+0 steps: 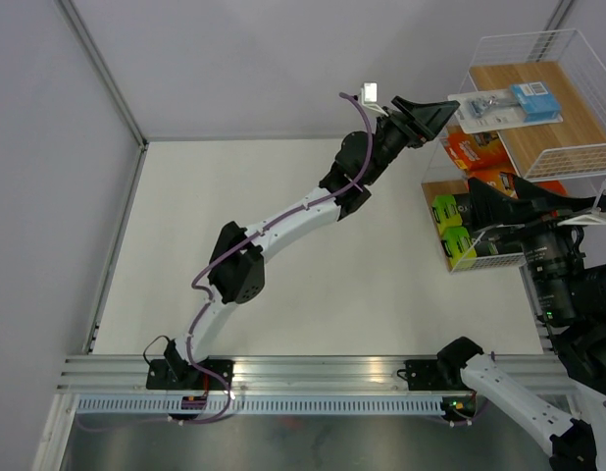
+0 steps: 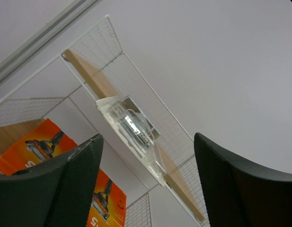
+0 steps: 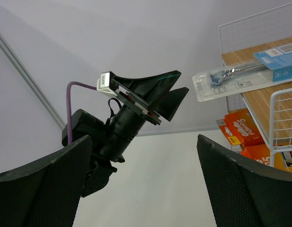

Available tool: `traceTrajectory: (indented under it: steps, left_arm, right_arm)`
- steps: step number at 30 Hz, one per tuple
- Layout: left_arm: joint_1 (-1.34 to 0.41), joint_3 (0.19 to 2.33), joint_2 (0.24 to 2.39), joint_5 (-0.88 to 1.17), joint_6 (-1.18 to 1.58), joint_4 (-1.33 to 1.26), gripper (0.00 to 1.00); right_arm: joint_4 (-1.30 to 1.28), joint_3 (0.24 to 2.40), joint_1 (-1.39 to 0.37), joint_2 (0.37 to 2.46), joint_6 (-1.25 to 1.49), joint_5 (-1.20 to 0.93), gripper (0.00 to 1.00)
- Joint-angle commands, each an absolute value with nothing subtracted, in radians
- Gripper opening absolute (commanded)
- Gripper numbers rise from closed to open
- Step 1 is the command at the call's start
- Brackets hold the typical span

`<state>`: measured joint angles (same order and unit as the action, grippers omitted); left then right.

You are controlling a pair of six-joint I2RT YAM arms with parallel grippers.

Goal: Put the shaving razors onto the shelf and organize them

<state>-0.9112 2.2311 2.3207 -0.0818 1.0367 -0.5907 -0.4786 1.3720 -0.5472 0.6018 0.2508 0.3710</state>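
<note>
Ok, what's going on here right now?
The left gripper is open just short of the clear blister pack, which lies on the shelf's top tier with one end overhanging the edge. Two orange packs lie on the tier below, two black and lime packs lower still. The right gripper hangs open about level with the top tier, holding nothing.

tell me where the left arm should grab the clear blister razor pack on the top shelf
Grip the clear blister pack by its transparent end, which overhangs the top tier. Probably best from that open side with the left gripper, one finger above, one below: the pack lies flat, and wire walls fence the other sides.
</note>
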Motion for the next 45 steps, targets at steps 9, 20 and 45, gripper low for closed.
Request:
traceTrajectory:
  steps: [9,20,45]
  left_arm:
    - [-0.914,2.325,2.294,-0.008,0.992,-0.660,0.65]
    - [-0.923,2.483,2.439,-0.087,1.040,-0.707,0.68]
    - [-0.989,2.620,2.583,-0.206,1.089,-0.676,0.73]
  right_arm:
    - [-0.442,1.377,-0.552,0.617,0.262,0.417,0.98]
    - [-0.449,1.387,-0.551,0.611,0.258,0.430,0.98]
    - [-0.410,1.365,-0.551,0.627,0.291,0.397,0.98]
